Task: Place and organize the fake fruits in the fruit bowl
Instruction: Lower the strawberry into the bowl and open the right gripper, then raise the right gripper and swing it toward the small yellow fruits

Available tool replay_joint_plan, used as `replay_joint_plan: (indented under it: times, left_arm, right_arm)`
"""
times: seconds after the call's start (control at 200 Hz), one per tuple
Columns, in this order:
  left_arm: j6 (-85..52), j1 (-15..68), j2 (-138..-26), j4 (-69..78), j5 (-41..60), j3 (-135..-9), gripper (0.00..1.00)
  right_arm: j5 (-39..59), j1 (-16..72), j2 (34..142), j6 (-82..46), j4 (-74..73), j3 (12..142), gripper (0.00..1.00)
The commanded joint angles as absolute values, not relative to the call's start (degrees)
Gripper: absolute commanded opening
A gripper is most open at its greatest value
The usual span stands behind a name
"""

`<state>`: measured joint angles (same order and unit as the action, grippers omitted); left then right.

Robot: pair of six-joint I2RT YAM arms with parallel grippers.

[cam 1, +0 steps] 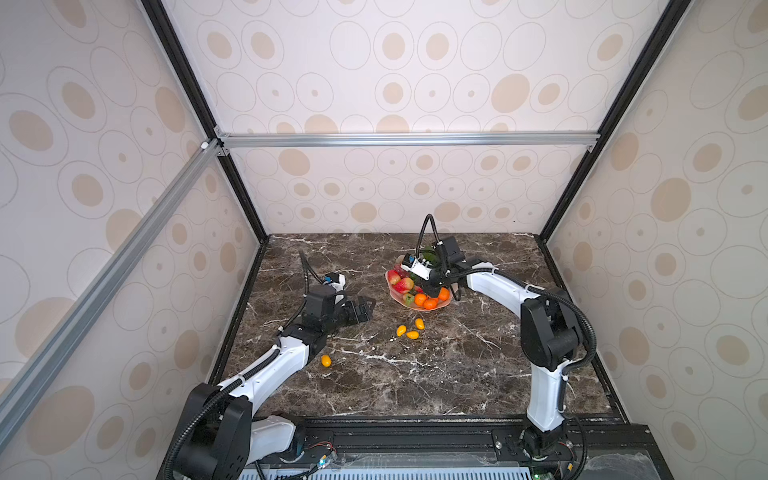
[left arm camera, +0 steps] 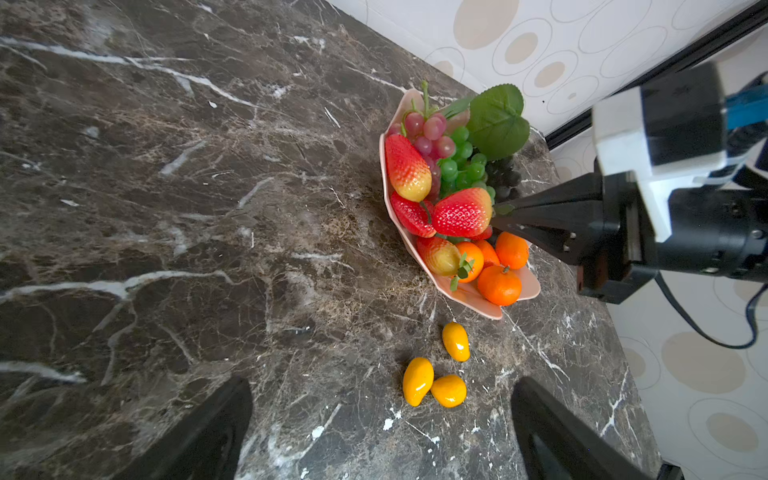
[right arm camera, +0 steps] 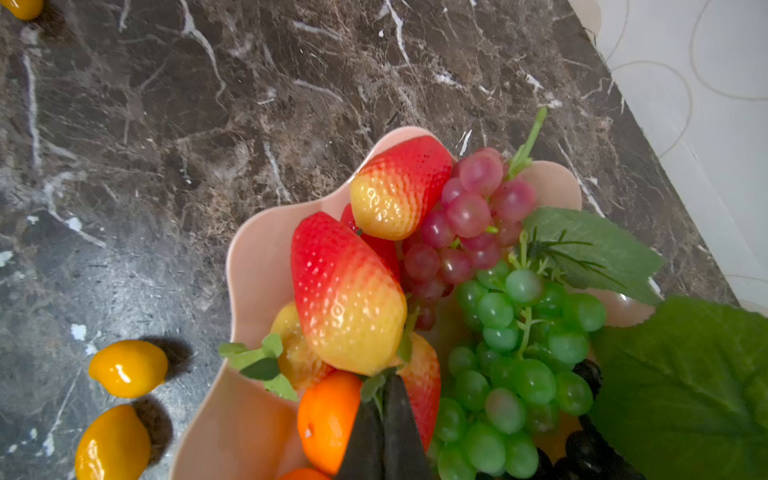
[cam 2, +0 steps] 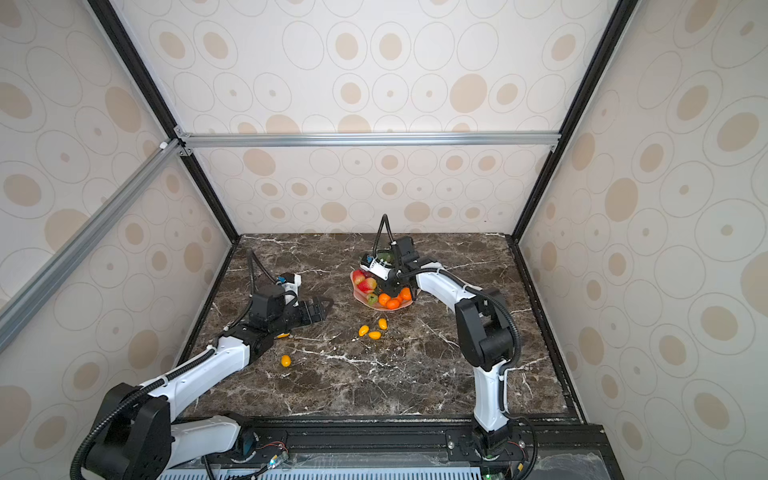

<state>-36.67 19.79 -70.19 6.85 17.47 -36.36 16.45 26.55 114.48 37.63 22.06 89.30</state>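
The dark marble table [cam 1: 457, 374] carries the fruit bowl [right arm camera: 253, 266] toward its far middle. The bowl is shallow and pale pink, with a wavy, petal-like rim, and it is heaped full.

The left claw [cam 1: 368, 308] hangs over the table well to the left of the bowl, its jaws spread wide and empty. The right claw [right arm camera: 382, 399] reaches into the bowl with its jaws pressed together, pinching the green leafy cap of the top strawberry [right arm camera: 345, 291].

A broad green leaf [right arm camera: 685, 386] covers the far side of the pile. Beside it lie a green grape bunch [right arm camera: 519, 353], a red grape bunch [right arm camera: 469, 216] and a black grape bunch [right arm camera: 590, 449], mostly hidden. The strawberries are glossy red fading to yellow, and a second strawberry [right arm camera: 399, 187] leans on the rim. Round orange tangerines [left arm camera: 498, 284] fill the near end.

Three small yellow ovals [left arm camera: 417, 380] sit on the table just in front of the bowl. A fourth oval [cam 1: 326, 360] lies near the left arm, and a fifth oval [cam 2: 283, 335] shows under that arm.
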Motion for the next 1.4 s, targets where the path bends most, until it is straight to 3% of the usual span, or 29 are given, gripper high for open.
replay_joint_plan:
  times: [0.0, 0.135, 0.74, 0.95, 1.22, 1.395]
  left_arm:
    - [-37.3, 20.4, -70.5, 8.0, 17.0, -38.1, 0.98]
    - [-37.3, 20.5, -70.4, 7.7, 17.0, -38.2, 0.98]
    - [-36.4, 21.3, -70.7, 7.3, 16.7, -38.3, 0.98]
    - [-33.6, 24.7, -70.3, 7.2, 14.1, -38.7, 0.98]
    - [-31.1, 29.4, -68.3, 4.8, 9.9, -38.0, 0.98]
    - [-32.2, 31.0, -66.3, 5.1, 10.4, -34.6, 0.98]
  right_arm:
    - [14.7, 26.2, 116.2, 39.9, 23.6, 91.9, 0.11]
    - [11.2, 26.1, 117.5, 39.2, 22.5, 93.1, 0.23]
    - [4.1, 25.2, 112.8, 33.0, 14.6, 89.4, 0.27]
    - [5.8, 24.9, 105.2, 19.6, 8.9, 82.9, 0.38]
    - [5.0, 26.4, 91.2, -1.4, 1.2, 64.8, 0.39]
    - [2.5, 30.6, 84.2, -5.6, 4.6, 56.7, 0.4]
